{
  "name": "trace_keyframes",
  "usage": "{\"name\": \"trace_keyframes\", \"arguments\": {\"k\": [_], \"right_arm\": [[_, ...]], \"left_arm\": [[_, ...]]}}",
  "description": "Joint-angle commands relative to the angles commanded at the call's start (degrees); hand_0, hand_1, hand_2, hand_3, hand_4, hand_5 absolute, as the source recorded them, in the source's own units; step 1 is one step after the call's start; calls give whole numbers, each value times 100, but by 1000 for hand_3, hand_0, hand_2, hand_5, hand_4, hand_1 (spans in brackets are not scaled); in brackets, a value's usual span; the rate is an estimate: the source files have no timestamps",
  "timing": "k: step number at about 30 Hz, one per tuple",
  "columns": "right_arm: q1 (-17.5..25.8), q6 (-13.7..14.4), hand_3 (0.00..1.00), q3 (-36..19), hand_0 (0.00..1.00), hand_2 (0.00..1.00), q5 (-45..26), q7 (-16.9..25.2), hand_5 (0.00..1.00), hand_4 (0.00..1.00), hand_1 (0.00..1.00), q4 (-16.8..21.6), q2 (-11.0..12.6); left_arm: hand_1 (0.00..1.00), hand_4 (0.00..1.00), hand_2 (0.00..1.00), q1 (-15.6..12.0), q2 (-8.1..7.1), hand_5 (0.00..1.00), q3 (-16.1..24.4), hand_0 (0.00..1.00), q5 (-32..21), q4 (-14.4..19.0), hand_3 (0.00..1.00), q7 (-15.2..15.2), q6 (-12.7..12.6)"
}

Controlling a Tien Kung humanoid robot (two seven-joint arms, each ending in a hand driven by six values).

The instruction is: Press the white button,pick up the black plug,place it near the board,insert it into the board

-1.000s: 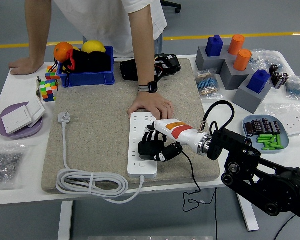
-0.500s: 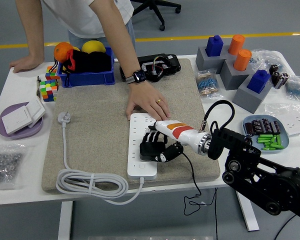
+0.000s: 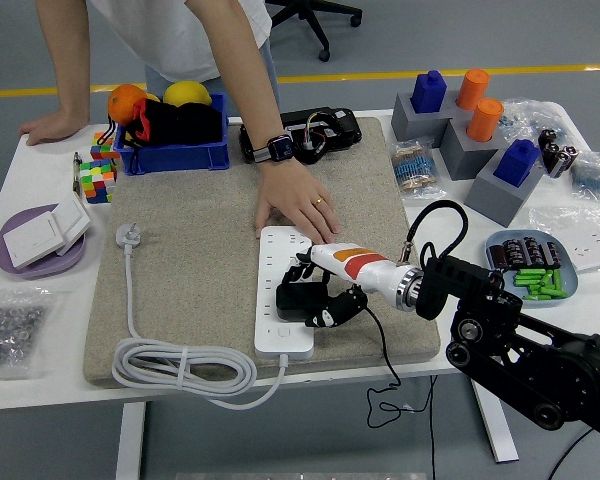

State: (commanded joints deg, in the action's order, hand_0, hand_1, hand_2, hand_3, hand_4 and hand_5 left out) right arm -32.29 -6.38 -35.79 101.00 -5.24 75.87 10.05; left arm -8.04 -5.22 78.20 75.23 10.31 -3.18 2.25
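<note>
- The right hand has its fingers curled around the black plug.
- That plug sits on the white board, under the fingers.
- A person's hand presses the board's far end.

The right arm reaches in from the tabletop's near right corner toward the middle of the near edge, its white forearm angled leftward. The right hand hangs palm-down, black fingers curled. At the far side, a person's hand lies flat with fingers spread; their other hand rests at the far left corner.
</note>
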Motion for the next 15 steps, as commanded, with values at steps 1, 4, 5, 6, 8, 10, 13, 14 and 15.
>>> {"name": "trace_keyframes", "arguments": {"k": [1,4,5,6,8,10,13,14,15], "right_arm": [[3,3,812,-5,664,803,1,-1,175,998,802,1,0],[13,15,828,-25,689,813,3,0,230,998,812,16,-1],[15,16,828,-37,689,813,2,2,230,998,812,22,-2],[17,19,828,-49,689,813,-3,7,230,998,812,28,-3],[21,28,828,-70,689,813,-11,14,230,998,812,40,-3],[31,32,830,-102,690,812,-16,23,235,998,813,54,-2],[54,29,830,-192,690,812,-38,34,235,998,813,98,1],[64,29,830,-227,690,812,-47,39,235,998,813,117,1],[71,30,830,-254,690,812,-51,42,235,998,813,132,2]], "left_arm": [[780,590,734,-2,2,529,2,810,-1,0,784,1,-1],[780,590,734,-6,5,528,1,810,1,0,784,-2,0],[780,590,734,-7,5,528,5,810,3,0,784,-3,0],[780,590,734,-8,4,528,6,810,2,0,784,-2,-1],[780,590,734,-8,3,528,7,810,7,0,784,-4,0],[780,590,735,-8,4,528,13,810,10,0,785,-5,-1],[780,590,735,-11,10,528,9,810,6,0,785,-5,0],[780,590,735,-13,12,528,8,810,4,0,785,-3,0],[780,590,735,-14,14,528,8,810,3,0,785,-2,0]]}}
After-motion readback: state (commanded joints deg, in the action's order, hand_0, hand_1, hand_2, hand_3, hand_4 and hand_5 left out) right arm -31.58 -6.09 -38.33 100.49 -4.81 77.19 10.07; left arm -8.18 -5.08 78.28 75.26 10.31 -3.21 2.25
